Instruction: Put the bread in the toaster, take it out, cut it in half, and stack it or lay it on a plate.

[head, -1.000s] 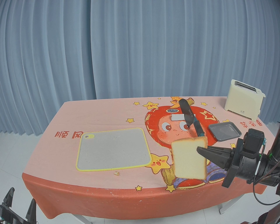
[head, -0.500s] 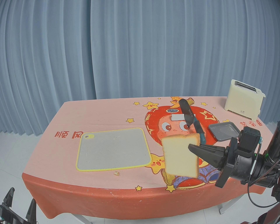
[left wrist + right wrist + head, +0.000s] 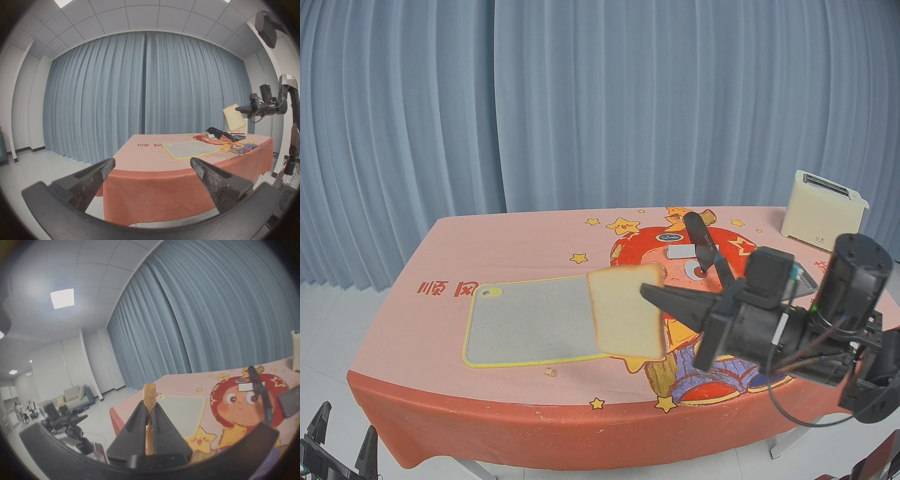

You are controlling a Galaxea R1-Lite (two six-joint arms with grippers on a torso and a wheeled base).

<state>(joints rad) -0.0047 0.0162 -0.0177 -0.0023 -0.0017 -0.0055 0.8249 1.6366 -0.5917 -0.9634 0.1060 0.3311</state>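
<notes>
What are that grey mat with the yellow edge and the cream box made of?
The grey, yellow-rimmed cutting board looks like matte plastic: thin, flat, dull, with a moulded hanging hole. The cream box-shaped toaster seems plastic-cased, smooth with a soft sheen; painted metal is possible.

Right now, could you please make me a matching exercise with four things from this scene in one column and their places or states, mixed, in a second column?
1. pale square bread slice
2. grey cutting board with yellow rim
3. cream box-shaped toaster
4. black left hand

A. open, holding nothing
B. lying flat on the pink-clothed table
C. clamped in the black right hand, up in the air
D. standing at the table's far right corner

Pairs: 1-C, 2-B, 3-D, 4-A
</notes>
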